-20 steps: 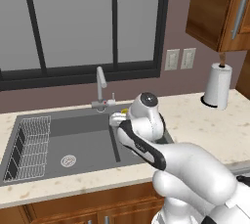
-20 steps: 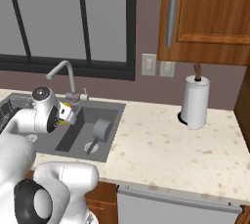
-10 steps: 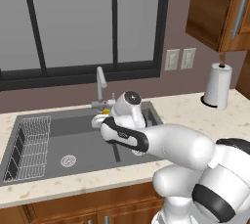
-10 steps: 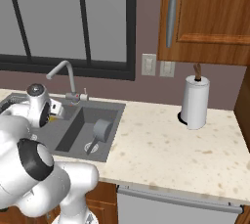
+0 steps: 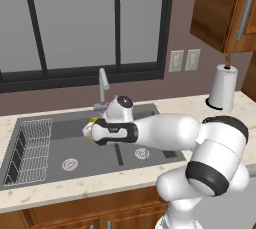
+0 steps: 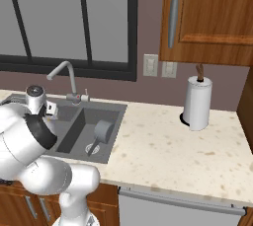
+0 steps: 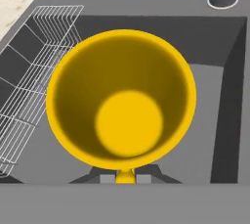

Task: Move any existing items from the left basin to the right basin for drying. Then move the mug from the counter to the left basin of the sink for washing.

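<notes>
The yellow mug (image 7: 122, 100) faces me mouth-on in the hand view, with the gripper (image 7: 125, 173) shut on its handle. From the left base view only a sliver of the mug (image 5: 93, 121) shows at the tip of the gripper (image 5: 89, 129), which hangs above the left basin (image 5: 55, 145) near its back right. The white wire rack (image 5: 31, 149) lies at that basin's left end. The grey cup (image 6: 103, 131) lies tipped on its side in the right basin (image 6: 81, 120).
The silver faucet (image 5: 103, 86) stands right behind the hand at the sink's back edge. A paper towel roll (image 5: 222, 87) stands on the speckled counter (image 6: 163, 143) far right. Wall outlets and wooden cabinets sit above it.
The arm has swung left with the yellow mug, from over the right part of the sink to above the left basin. The grip has stayed the same.
</notes>
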Controlling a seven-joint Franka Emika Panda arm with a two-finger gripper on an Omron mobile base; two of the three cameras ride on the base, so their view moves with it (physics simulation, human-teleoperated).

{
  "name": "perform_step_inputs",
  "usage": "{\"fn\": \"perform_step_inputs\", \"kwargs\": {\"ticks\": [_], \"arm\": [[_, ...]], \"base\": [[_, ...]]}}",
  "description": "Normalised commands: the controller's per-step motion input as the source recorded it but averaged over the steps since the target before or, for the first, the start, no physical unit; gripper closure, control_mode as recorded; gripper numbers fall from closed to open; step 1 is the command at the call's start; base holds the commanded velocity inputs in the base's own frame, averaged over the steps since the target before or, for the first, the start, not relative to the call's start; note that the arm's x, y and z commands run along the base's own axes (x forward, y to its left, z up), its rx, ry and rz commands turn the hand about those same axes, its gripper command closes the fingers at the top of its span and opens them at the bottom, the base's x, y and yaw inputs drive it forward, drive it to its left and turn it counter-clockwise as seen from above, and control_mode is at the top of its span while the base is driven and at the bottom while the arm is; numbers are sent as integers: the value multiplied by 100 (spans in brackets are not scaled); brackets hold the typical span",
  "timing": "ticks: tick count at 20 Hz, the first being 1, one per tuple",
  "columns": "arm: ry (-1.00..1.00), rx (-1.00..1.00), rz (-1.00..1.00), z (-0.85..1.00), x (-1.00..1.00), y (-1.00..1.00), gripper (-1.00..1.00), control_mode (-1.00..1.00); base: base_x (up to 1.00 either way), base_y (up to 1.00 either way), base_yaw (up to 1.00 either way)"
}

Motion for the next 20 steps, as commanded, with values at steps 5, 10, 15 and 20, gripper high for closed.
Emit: {"fn": "perform_step_inputs", "kwargs": {"ticks": [5,10,15,20], "arm": [[7,0,10,-36,36,32,100,-100],[6,-2,5,-43,36,27,100,-100],[1,-7,0,-39,25,18,100,-100],[-1,-8,0,-18,5,14,100,-100]], "base": [[0,0,0],[0,0,0],[0,0,0],[0,0,0]]}}
